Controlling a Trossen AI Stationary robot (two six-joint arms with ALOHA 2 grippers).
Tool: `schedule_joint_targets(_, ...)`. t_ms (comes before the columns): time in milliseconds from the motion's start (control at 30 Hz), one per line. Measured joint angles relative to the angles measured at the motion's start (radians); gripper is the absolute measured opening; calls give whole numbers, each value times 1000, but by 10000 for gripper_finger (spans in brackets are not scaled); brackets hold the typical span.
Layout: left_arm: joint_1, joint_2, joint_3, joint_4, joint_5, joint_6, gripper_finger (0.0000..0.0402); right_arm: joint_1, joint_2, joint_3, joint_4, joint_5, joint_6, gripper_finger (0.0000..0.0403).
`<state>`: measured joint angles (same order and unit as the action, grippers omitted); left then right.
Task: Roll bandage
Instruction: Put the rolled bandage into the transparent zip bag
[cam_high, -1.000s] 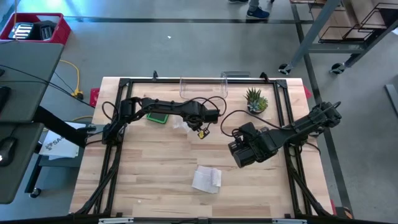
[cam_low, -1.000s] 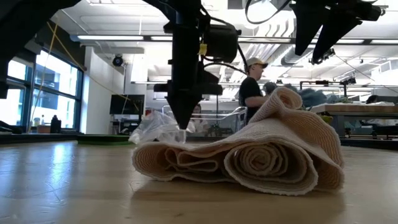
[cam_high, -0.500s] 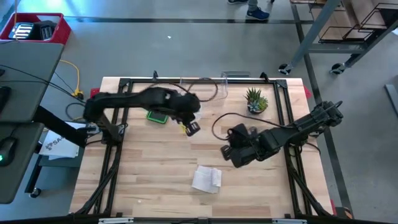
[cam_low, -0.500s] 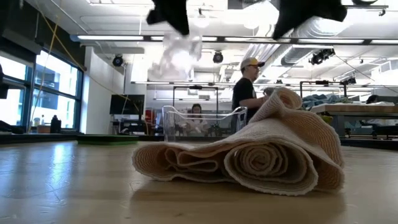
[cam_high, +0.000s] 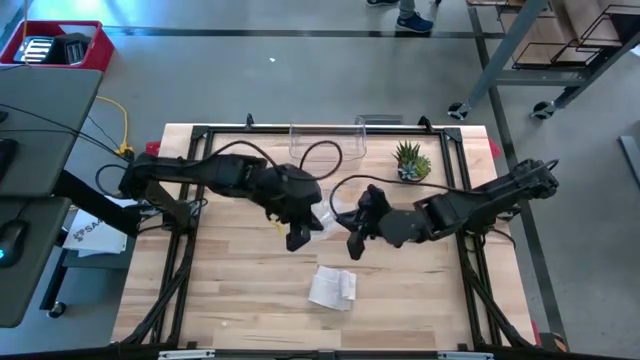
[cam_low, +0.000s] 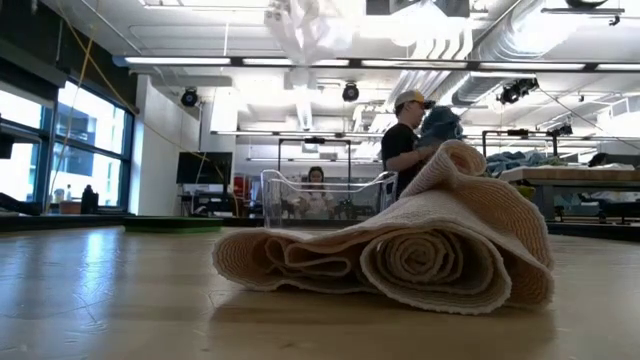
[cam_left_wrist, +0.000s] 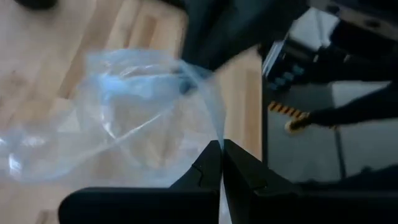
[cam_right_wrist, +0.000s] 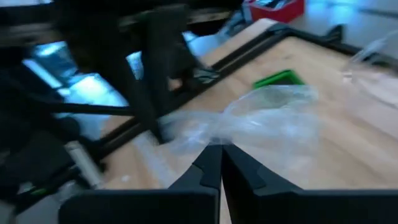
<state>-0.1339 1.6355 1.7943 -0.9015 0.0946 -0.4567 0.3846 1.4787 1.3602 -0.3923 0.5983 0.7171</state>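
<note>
The bandage (cam_high: 332, 288), a loosely rolled beige strip, lies by itself on the table near the front; in the low view the bandage (cam_low: 400, 250) rests on its side with a loose end draped over it. A clear plastic bag (cam_high: 325, 218) hangs in the air between my two grippers, and the low view shows the plastic bag (cam_low: 305, 30) high above the table. My left gripper (cam_high: 297, 238) and my right gripper (cam_high: 352, 245) are both shut on the bag, well above and behind the bandage. My left gripper pinches a bunched edge of the plastic bag (cam_left_wrist: 208, 138) between its two shut fingertips (cam_left_wrist: 205, 163), slanting down. The bag spreads out beyond the fingers, clear of the table. My right gripper pinches another gathered edge of the bag (cam_right_wrist: 211, 138) at its shut fingertips (cam_right_wrist: 239, 163), coming from the table's right side and tipped slightly down. The film billows past the fingers, lifted clear.
A clear plastic bin (cam_high: 325, 140) stands at the far edge, with a small potted plant (cam_high: 411, 160) to its right and a green pad (cam_high: 255, 188) far left. Black frame rails (cam_high: 185, 240) run along the table's sides. A person stands in the room beyond (cam_low: 405, 140).
My left gripper has risen from the table and come toward the near edge, tipping up, with the plastic bag lifted clear. My right gripper has moved left toward the bag, tipped up toward level, and shut on it. The bandage has stayed where it was.
</note>
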Motion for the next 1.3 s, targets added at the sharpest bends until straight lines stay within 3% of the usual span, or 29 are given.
schedule_joint_targets(267,-5,-6,0,154,23,-75,0,-21,-8,0,61,-163,0,0)
schedule_joint_targets(433,14,-10,0,200,32,-140,0,-16,-11,1,15,-192,35,0)
schedule_joint_targets(700,41,-67,0,80,94,-222,0,22,-30,1,-289,-139,277,0)
schedule_joint_targets(933,14,-70,0,-84,96,-228,0,33,-58,1,-287,-116,332,0)
schedule_joint_targets(1067,1,-72,1,-79,57,-180,0,40,-88,0,-201,-85,250,0)
schedule_joint_targets(1300,-23,-83,1,-54,278,-9,0,33,-133,0,-84,-113,174,1)
